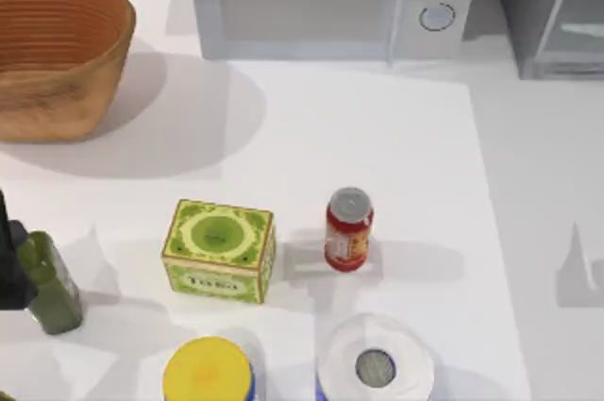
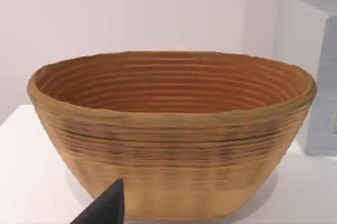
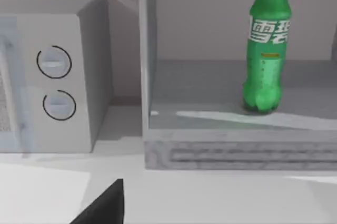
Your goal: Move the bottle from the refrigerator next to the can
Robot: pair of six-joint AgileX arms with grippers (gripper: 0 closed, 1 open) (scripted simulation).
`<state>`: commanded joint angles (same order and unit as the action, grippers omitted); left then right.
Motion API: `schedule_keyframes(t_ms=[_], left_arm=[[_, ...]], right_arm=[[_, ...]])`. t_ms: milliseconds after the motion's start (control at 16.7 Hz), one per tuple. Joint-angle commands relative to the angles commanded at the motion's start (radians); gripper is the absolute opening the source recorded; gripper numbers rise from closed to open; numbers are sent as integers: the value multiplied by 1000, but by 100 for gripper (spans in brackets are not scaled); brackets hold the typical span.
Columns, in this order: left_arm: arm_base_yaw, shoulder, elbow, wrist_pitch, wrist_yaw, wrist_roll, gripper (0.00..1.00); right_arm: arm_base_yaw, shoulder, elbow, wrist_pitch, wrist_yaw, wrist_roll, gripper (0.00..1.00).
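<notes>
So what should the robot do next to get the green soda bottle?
Probably move the right arm forward toward the green soda bottle. It stands upright on the shelf inside the refrigerator, nothing grips it, and the red can waits on the table near the green box.

The bottle (image 3: 267, 45), standing upright on the floor of the refrigerator (image 3: 237, 150), wears a pale band of white Chinese characters, two of them showing (they look like 雪碧, though I wouldn't swear to it). The green box (image 1: 219, 250) has lettering on its front face, too blurred to read. The can (image 1: 348, 229) carries a yellow-white label, its print illegible.
</notes>
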<state>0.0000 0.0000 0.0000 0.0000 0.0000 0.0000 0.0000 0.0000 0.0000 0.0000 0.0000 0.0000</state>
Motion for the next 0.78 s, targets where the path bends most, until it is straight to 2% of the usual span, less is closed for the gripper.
schedule_keyframes(t_ms=[180,420,780], left_arm=[[0,0,0,0,0,0,100],[0,0,0,0,0,0,100],[0,0,0,0,0,0,100]], right_arm=[[-2,10,8,9,0,0,100],[-28,156,114,128,-12,2,100],[-87,691,390,443,-62,4,100]])
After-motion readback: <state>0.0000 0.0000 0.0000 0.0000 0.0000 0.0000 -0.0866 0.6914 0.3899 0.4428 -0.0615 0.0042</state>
